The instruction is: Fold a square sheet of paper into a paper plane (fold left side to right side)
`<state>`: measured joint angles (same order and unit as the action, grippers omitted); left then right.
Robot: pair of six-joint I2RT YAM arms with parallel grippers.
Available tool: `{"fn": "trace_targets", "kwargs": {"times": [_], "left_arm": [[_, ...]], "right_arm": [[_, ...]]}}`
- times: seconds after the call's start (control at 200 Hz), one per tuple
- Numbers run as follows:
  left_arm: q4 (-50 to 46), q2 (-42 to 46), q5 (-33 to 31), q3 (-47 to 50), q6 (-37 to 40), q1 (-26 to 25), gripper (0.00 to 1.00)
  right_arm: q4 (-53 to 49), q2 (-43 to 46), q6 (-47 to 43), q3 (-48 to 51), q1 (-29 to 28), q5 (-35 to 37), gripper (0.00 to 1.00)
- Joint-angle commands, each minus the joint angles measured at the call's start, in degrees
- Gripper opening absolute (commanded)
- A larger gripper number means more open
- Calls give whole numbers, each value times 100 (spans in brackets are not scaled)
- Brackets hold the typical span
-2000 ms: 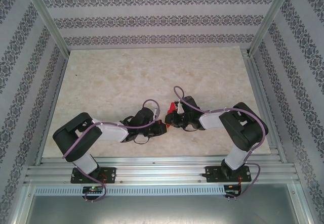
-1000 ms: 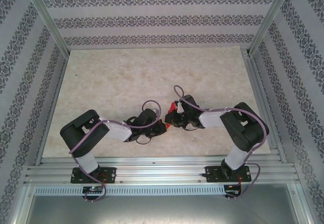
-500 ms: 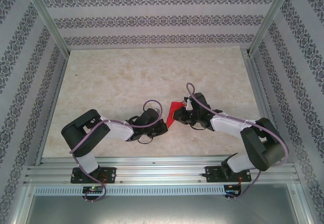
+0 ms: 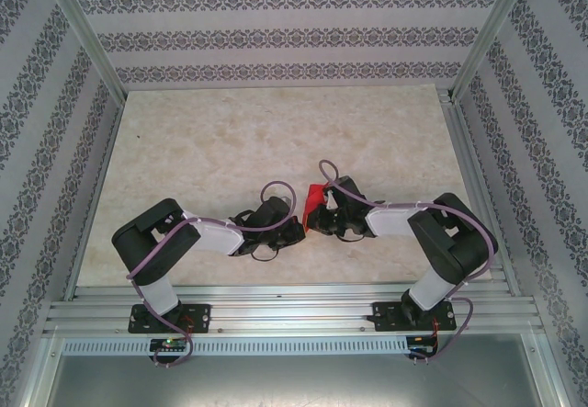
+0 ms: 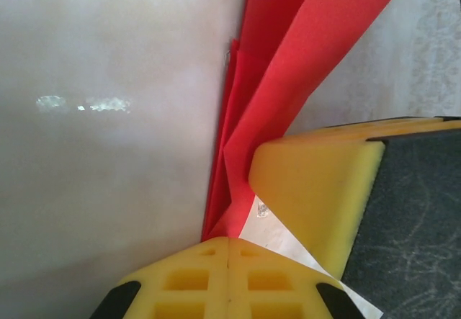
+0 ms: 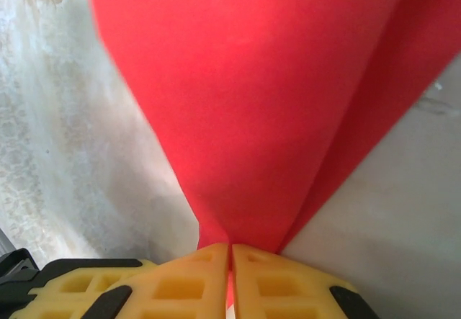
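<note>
Top external view: nearest, at six o'clock, an aluminium rail (image 4: 294,308) carries both arm bases. Beyond it the arms bend inward, so the left gripper (image 4: 296,231) and the right gripper (image 4: 314,220) meet tip to tip near the middle of the marbled table (image 4: 211,131). A folded red sheet of paper (image 4: 315,192) rises just beyond the right gripper's tips, toward twelve o'clock. Farthest back, patterned walls (image 4: 276,35) close the cell.

In the left wrist view, the left gripper's yellow pads (image 5: 209,279) are pressed together at six o'clock. The sheet's narrow end reaches their tips and fans away to one o'clock. Whether it is nipped there I cannot tell. The right gripper's yellow finger (image 5: 317,182) lies against the paper at four o'clock.

In the right wrist view, the right gripper's pads (image 6: 180,286) pinch the sheet. Red shows in their seam at six o'clock, and the paper widens toward twelve.
</note>
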<state>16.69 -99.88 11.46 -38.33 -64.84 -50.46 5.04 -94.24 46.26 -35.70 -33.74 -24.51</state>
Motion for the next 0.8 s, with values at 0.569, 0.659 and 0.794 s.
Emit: {"fn": "trace_targets", "kwargs": {"times": [0.569, 0.659, 0.794], "left_arm": [[-1293, -607, -241, 131, 60, -122, 0], [-1300, -599, -235, 134, 60, -122, 0], [-1293, -612, -249, 156, 60, -122, 0]], "right_arm": [[-699, -541, -1088, -908, 643, 443, 11], [-778, -620, -1205, -1027, 740, 440, 11], [-968, -764, -1408, -1229, 913, 491, 11]]}}
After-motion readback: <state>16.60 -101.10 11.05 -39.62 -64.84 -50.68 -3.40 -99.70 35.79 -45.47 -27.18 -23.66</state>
